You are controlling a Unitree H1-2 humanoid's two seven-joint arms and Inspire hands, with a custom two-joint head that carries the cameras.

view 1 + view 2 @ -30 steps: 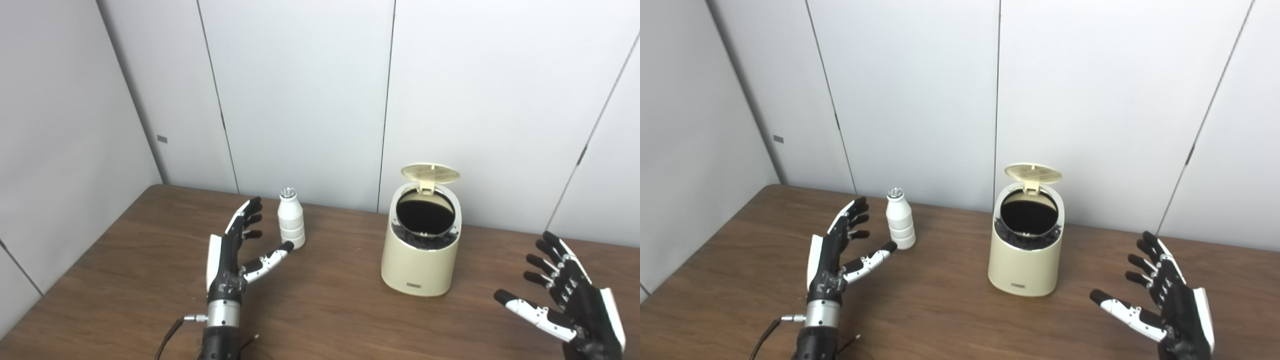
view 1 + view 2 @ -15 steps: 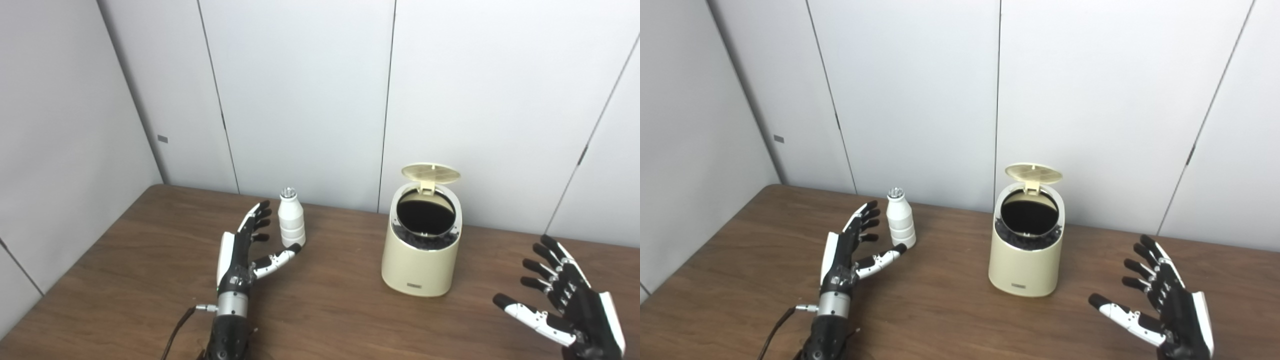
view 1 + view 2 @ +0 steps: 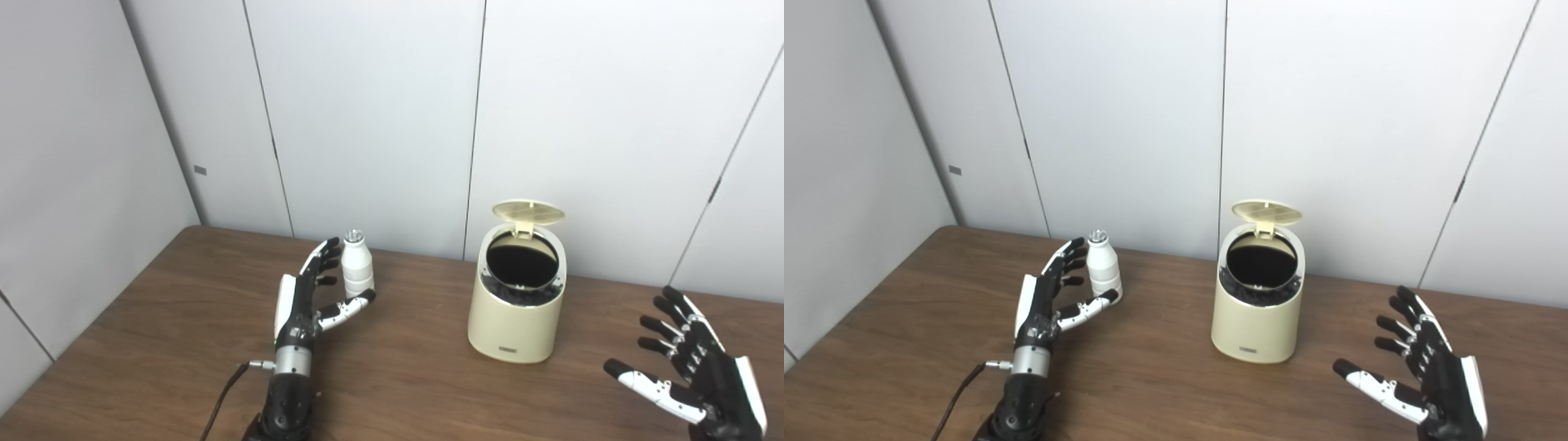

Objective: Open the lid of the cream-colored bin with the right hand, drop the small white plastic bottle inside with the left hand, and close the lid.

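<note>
Standing on the bench (image 3: 184, 294), the bin (image 3: 516, 318) has its lid (image 3: 528, 211) up. The right hand (image 3: 692, 373) waits spread and empty. The left hand (image 3: 312, 294) cups the upright bottle (image 3: 357, 263), fingers unclosed; next, it must grip.

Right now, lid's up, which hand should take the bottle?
Left. The left hand is open right beside the upright white bottle, fingers and thumb around it, not yet closed. The right hand is open on the far side of the bin, away from the bottle.
</note>
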